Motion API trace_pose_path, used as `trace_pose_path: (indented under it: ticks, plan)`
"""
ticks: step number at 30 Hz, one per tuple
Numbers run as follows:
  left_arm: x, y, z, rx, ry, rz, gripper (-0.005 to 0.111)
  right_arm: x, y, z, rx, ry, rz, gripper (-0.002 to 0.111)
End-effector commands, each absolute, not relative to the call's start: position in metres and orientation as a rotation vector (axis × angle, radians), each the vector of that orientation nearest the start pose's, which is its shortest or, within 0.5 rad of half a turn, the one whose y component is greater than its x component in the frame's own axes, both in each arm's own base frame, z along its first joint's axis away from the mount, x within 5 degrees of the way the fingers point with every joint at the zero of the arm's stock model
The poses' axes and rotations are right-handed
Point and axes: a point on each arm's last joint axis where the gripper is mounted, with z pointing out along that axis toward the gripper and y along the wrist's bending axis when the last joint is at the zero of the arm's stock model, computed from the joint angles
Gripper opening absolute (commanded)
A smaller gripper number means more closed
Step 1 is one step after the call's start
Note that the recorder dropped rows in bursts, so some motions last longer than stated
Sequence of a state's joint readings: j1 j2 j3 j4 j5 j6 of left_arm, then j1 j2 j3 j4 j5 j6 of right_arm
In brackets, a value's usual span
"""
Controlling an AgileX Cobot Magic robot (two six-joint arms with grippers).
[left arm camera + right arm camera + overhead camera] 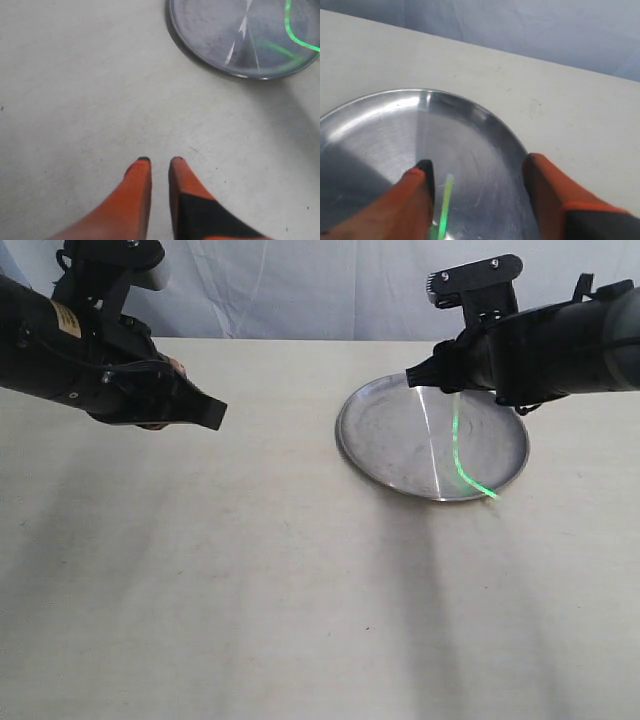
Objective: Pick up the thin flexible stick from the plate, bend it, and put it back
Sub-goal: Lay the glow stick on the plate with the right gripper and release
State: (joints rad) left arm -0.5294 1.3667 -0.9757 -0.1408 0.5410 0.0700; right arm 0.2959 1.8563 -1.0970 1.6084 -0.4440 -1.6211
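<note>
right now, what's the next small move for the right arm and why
Probably lift the right end effector straight up, clear of the plate. Its jaws stand open around the stick, which seems to come down bent and glowing onto the plate, so there is nothing to hold.

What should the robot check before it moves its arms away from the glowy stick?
1. Stick is bent and glowing green: ok.
2. Stick lies on the plate: not yet, it is still in the air above it.
3. Right gripper is open above the plate: ok.
4. Stick is free of the right gripper: cannot tell, because it is close beside one finger.
5. Left gripper is empty and off to the side over the bare table: ok.
</note>
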Motion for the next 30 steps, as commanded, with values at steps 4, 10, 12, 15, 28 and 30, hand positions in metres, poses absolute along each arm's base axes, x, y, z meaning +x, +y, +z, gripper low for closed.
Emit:
trace_pose_path:
  ticks: [4, 10, 12, 15, 28, 30]
  plan:
    - [0.246, -0.15, 0.284, 0.609, 2.369, -0.339, 0.014, 0.374, 0.066, 0.229, -0.044, 2.147, -0.399, 0.04]
    - [0.247, -0.149, 0.284, 0.63, 2.348, -0.308, 0.014, 0.357, 0.057, 0.269, 0.038, 2.069, -0.412, 0.021]
    - [0.249, -0.147, 0.286, 0.619, 2.332, -0.279, 0.014, 0.344, 0.057, 0.282, 0.041, 2.041, -0.4, -0.002]
    - [0.253, -0.136, 0.295, 0.494, 2.292, -0.211, 0.007, 0.316, 0.061, 0.298, -0.049, 2.004, -0.387, 0.0]
    - [0.21, -0.105, 0.311, 0.316, 1.977, -0.333, 0.0, 0.194, 0.078, 0.264, -0.267, 2.007, 0.061, -0.001]
    - [0.207, -0.103, 0.303, 0.313, 2.011, -0.324, 0.0, 0.184, 0.074, 0.258, -0.273, 2.01, 0.078, -0.001]
